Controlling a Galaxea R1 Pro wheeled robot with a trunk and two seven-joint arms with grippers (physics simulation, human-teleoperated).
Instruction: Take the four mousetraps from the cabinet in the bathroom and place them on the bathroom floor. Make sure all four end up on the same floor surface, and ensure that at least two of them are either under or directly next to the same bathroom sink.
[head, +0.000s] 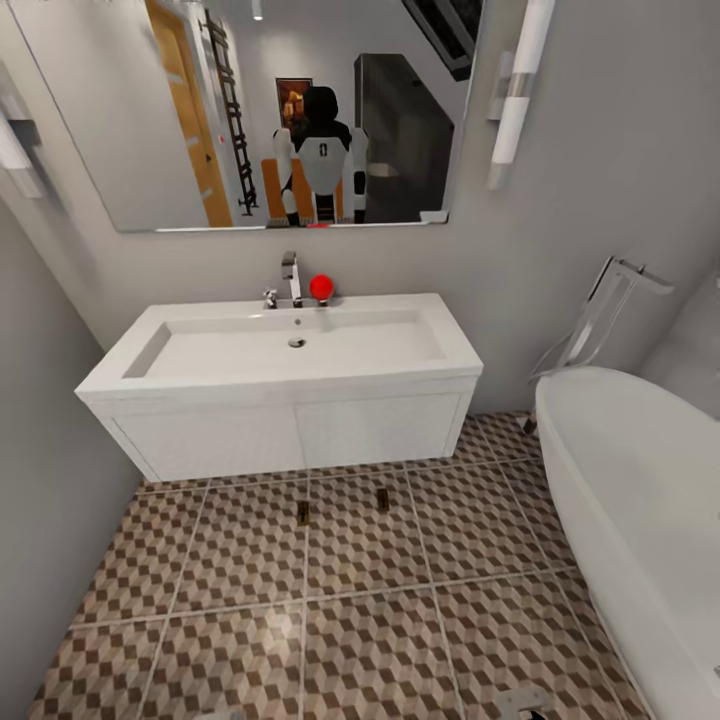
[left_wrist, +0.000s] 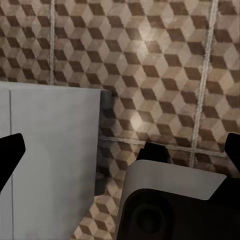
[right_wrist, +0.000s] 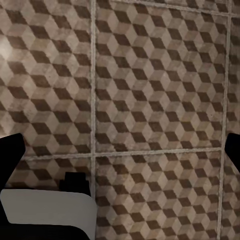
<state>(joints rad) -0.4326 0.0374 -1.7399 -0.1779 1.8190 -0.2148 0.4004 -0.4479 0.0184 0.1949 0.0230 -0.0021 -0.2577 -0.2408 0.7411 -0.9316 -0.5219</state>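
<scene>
Two small brown mousetraps lie on the cube-patterned bathroom floor (head: 360, 620) just in front of the vanity, one (head: 303, 513) near its middle and the other (head: 383, 500) a little to the right. The white sink (head: 280, 355) with its chrome faucet (head: 291, 277) hangs on the wall above them. In the left wrist view my left gripper (left_wrist: 120, 150) is open over the tiles, its black fingertips (left_wrist: 11, 150) far apart with nothing between them. My right gripper (right_wrist: 120, 150) is also open and empty above the floor (right_wrist: 150, 90). The cabinet is in view.
A white oval bathtub (head: 640, 500) fills the right side, with a chrome floor faucet (head: 600, 320) behind it. A grey wall (head: 50, 480) closes the left. A red ball (head: 320, 287) sits by the faucet. The mirror (head: 280, 110) reflects my body. A white panel (left_wrist: 50, 150) stands next to the left gripper.
</scene>
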